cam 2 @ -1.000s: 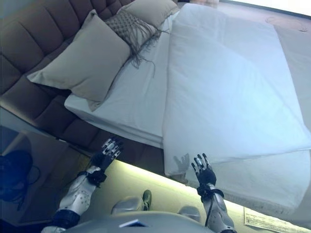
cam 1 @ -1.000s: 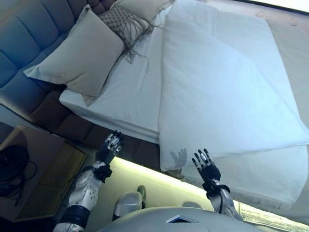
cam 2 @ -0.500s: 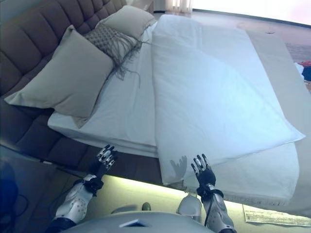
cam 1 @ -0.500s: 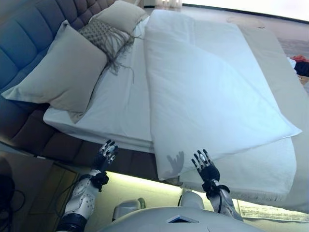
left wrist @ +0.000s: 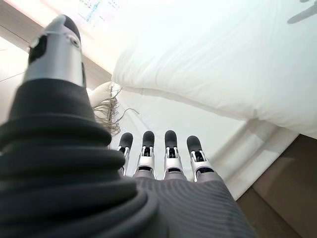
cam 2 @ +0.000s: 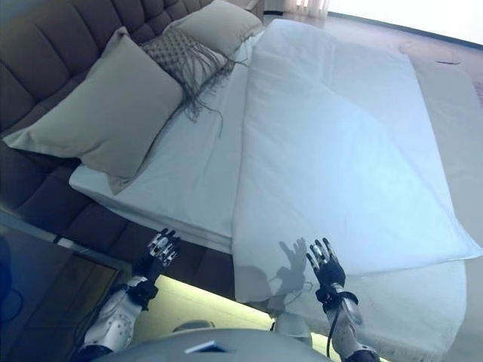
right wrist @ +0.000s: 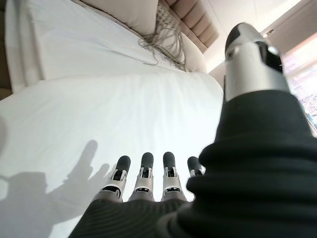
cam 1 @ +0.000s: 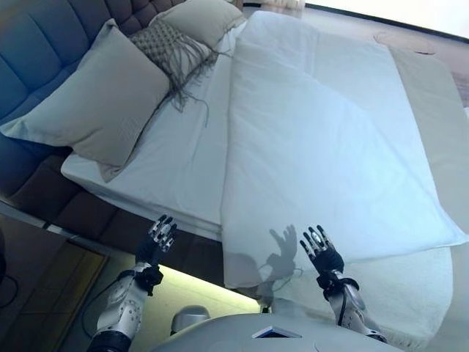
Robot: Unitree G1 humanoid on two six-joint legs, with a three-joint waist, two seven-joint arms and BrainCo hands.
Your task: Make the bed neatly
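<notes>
A bed with a white sheet (cam 1: pixel 183 147) carries a white duvet (cam 1: pixel 315 147) folded back over its right part, its near corner hanging over the bed's side edge. A large beige pillow (cam 1: pixel 91 99), a fringed grey cushion (cam 1: pixel 172 48) and a second beige pillow (cam 1: pixel 209 15) lie by the headboard. My left hand (cam 1: pixel 157 238) is open, held up in front of the bed's side below the sheet, touching nothing. My right hand (cam 1: pixel 322 253) is open, raised just over the duvet's near edge and holding nothing. The duvet shows in the right wrist view (right wrist: pixel 99 114).
A padded headboard (cam 1: pixel 37 44) runs along the left. A dark bedside table (cam 1: pixel 29 293) stands at the lower left. A lit strip (cam 1: pixel 198 286) runs under the bed's side rail. Pale floor (cam 1: pixel 440 81) shows beyond the bed at the right.
The camera has shifted, so the whole bed sits differently in view. My right hand has come nearer to the duvet's near edge. My left hand has stayed raised and open.
</notes>
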